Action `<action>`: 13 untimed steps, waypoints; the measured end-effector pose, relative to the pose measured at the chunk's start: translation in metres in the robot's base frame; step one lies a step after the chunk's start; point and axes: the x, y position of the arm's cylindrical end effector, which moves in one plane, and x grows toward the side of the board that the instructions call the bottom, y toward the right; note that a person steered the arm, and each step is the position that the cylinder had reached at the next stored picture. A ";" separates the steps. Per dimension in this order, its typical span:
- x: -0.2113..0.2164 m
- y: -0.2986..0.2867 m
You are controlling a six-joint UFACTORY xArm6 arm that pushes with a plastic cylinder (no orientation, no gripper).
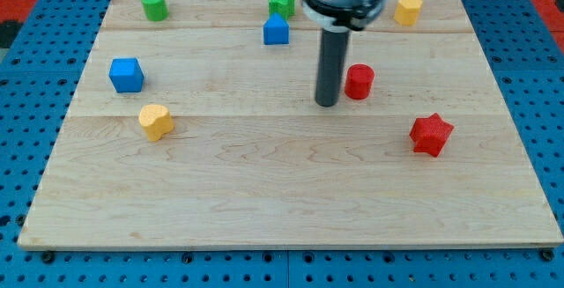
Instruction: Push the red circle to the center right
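The red circle [359, 82] is a short red cylinder right of the board's middle, in the upper half. My tip [327, 103] is the lower end of the dark rod, just to the left of the red circle and slightly below it, with a small gap between them. The rod rises to the arm's flange at the view's top.
A red star [431, 134] lies lower right of the red circle. A yellow hexagon [407, 10], green star [281, 2], blue block [276, 30] and green cylinder [154, 5] lie along the top. A blue cube [126, 75] and yellow heart [156, 121] lie at the left. The wooden board [282, 200] sits on a blue pegboard.
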 end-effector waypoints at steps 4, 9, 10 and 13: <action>-0.015 0.087; -0.052 0.109; -0.052 0.112; -0.052 0.139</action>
